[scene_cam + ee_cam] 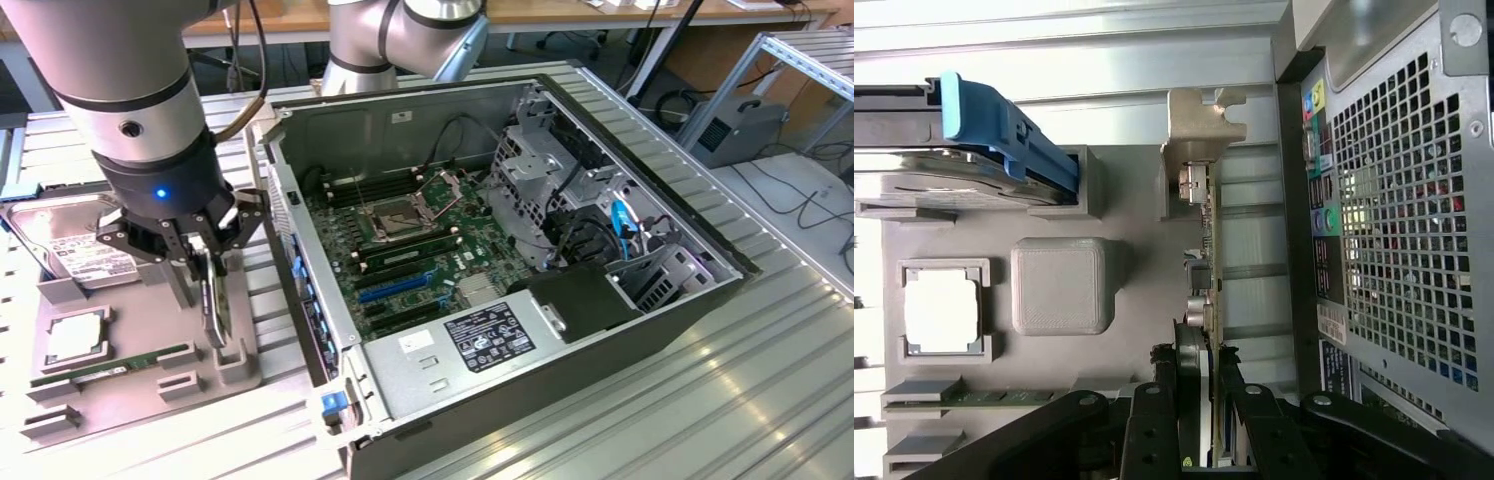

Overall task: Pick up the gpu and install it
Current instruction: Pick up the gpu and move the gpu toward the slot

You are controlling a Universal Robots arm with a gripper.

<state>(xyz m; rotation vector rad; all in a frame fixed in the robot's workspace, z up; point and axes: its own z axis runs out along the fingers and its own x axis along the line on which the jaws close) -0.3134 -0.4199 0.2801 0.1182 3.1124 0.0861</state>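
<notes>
The gpu (214, 308) is a thin dark card held on edge just above the grey holder tray (140, 315), at the exterior view's left of the open computer case (561, 330). My gripper (203, 268) hangs straight over it, with its black fingers pressed on both faces of the card. In the wrist view the gpu (1210, 250) is seen edge-on. Its silver bracket (1199, 120) is at the far end, and my gripper (1201, 405) is shut on the near end.
The tray carries a hard drive (67, 245), a CPU (78, 338) and a green memory stick (114, 367). Inside the case, the motherboard has blue expansion slots (394, 290). The case's perforated rear panel (1399, 220) stands close beside the card.
</notes>
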